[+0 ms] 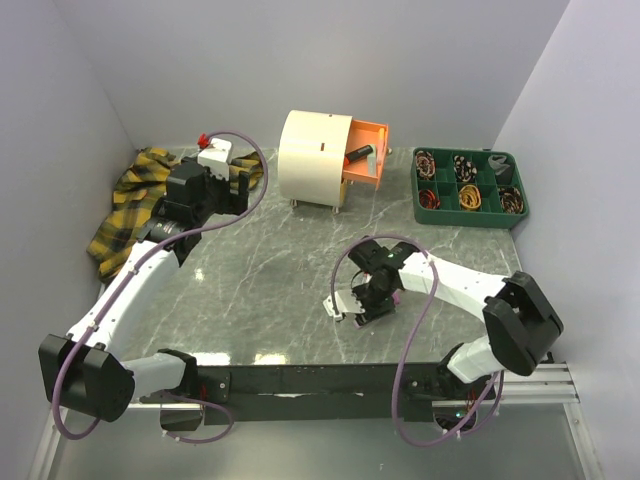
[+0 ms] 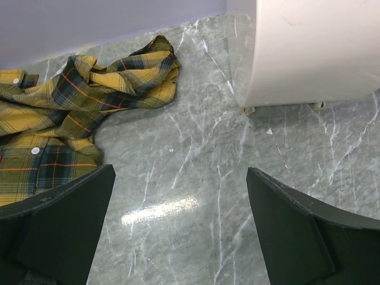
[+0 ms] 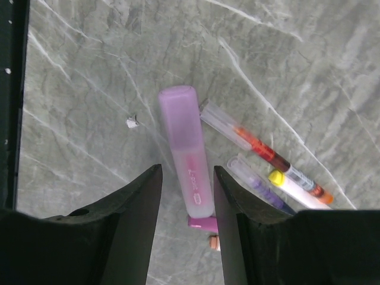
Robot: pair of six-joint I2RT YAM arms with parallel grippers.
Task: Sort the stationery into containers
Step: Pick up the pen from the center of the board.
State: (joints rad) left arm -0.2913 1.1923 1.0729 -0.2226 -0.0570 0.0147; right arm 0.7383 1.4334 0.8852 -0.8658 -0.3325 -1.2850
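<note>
Grey marbled stone forms the table top (image 1: 270, 270), and the cream cylindrical cabinet (image 1: 314, 158) standing toward its far edge serves as the reference here. Its orange drawer (image 1: 368, 150) stands pulled out on the cabinet's right side, with a dark stubby marker (image 1: 359, 154) lying inside. Further right of the cabinet sits a dark green multi-compartment plastic tray (image 1: 467, 216); its cells hold coiled bands (image 1: 470, 198) and, in one far cell, a small grey object too small to identify. Left of the cabinet, against the wall, lies a crumpled yellow-and-black plaid cloth (image 1: 135, 200).

The left gripper (image 2: 178, 231) hovers just left of the cabinet, between it and the cloth, its jaws spread wide over bare stone with nothing between them.

The right gripper (image 3: 187, 202) is well in front of the cabinet, toward the near edge, pointing down at the table. Its jaws stand partly closed on either side of a translucent pink stubby highlighter (image 3: 185, 148). The fingers (image 3: 133, 219) sit close along the highlighter's lower body; whether they actually press on it cannot be told. The highlighter lies flat on the stone.

Just beside the highlighter, on the side toward the cabinet, lie three thin pens: a clear-capped red pen (image 3: 261, 148), a purple pen (image 3: 258, 184) and a yellow-tipped pen (image 3: 294, 187), bunched together and partly overlapping.
</note>
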